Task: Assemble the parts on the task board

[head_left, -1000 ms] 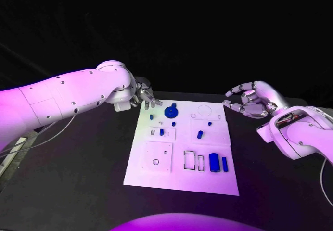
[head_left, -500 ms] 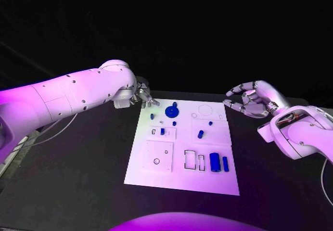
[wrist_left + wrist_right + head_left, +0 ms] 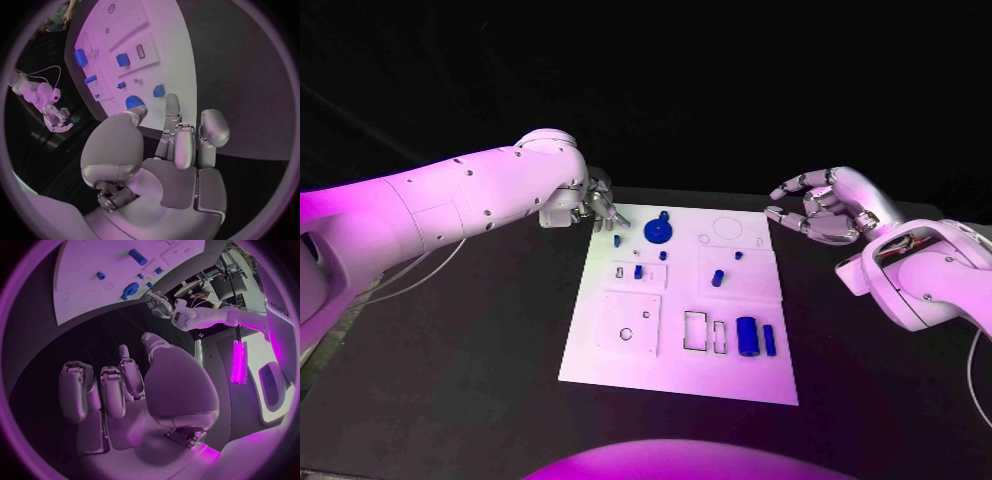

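The left robot hand [image 3: 599, 205] is hovering empty, fingers apart, at the board [image 3: 678, 375]'s far corner near the round blue part [image 3: 655, 232]. The right robot hand [image 3: 822, 208] is waiting, curled and empty. Next, I think, it needs a careful grasp.

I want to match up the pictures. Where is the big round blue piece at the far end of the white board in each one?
Head view: big round blue piece lies near the task board's far end, beside the left hand.
Left wrist view: just past that hand's fingertips.
Right wrist view: near the board's edge.
Shared landmark: the white task board.
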`<state>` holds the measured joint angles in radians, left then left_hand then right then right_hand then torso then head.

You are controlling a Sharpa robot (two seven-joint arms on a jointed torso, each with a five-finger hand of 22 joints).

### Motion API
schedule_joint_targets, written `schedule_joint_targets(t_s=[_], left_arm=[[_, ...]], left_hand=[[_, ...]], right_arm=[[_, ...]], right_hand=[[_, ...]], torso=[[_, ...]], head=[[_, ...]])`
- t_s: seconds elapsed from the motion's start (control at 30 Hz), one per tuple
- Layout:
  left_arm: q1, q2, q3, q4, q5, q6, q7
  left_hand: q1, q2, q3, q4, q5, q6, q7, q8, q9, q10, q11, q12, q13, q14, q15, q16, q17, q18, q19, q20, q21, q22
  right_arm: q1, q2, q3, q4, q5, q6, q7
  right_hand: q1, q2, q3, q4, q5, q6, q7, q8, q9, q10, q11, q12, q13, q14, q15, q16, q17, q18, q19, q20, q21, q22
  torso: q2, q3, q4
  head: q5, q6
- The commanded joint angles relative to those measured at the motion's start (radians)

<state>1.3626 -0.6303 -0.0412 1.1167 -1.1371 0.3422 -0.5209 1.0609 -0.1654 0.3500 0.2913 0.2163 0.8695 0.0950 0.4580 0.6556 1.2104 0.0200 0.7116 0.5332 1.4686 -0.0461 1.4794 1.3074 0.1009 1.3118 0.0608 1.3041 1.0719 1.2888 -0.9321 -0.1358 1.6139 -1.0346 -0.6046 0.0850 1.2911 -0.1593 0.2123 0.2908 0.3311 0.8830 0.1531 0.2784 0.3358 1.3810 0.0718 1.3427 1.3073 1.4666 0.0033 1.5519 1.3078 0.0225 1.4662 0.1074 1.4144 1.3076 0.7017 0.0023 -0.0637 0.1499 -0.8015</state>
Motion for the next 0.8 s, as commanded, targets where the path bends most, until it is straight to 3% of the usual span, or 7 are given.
schedule_joint_targets(t_s=[0.03, 0.8], left_arm=[[-0.001, 0.005, -0.001, -0.005, -0.002, 0.035, 0.0], [-0.005, 0.012, -0.003, -0.006, 0.032, 0.076, -0.005]], left_hand=[[0.006, 0.008, -0.009, 0.001, -0.003, 0.011, 0.001, -0.005, -0.003, 0.008, -0.001, 0.007, -0.001, 0.059, 0.001, 0.007, 0.085, 0.001, 0.006, -0.001, 0.007, 0.004], [0.063, 0.028, -0.01, -0.004, 0.003, 0.072, -0.016, 0.004, -0.023, 0.03, -0.017, 0.018, -0.006, 0.067, -0.012, 0.025, 0.117, -0.007, 0.025, -0.007, 0.033, 0.047]], right_arm=[[-0.001, 0.001, 0.0, 0.001, -0.004, 0.004, 0.007], [-0.001, 0.003, 0.0, -0.001, -0.004, 0.004, 0.007]], right_hand=[[-0.009, -0.002, -0.006, -0.001, -0.003, -0.008, 0.001, 0.004, 0.002, -0.005, 0.0, -0.004, 0.055, 0.091, -0.004, -0.004, 0.216, 0.015, 0.03, -0.005, -0.005, 0.17], [-0.009, -0.001, -0.005, -0.002, -0.001, -0.008, 0.001, 0.005, 0.002, -0.004, 0.0, -0.003, 0.055, 0.091, -0.005, -0.004, 0.216, 0.015, 0.03, -0.005, -0.005, 0.17]], torso=[[0.0, 0.0012, 0.0], [-0.001, 0.001, 0.0008]], head=[[0.0, -0.003], [-0.001, -0.007]])
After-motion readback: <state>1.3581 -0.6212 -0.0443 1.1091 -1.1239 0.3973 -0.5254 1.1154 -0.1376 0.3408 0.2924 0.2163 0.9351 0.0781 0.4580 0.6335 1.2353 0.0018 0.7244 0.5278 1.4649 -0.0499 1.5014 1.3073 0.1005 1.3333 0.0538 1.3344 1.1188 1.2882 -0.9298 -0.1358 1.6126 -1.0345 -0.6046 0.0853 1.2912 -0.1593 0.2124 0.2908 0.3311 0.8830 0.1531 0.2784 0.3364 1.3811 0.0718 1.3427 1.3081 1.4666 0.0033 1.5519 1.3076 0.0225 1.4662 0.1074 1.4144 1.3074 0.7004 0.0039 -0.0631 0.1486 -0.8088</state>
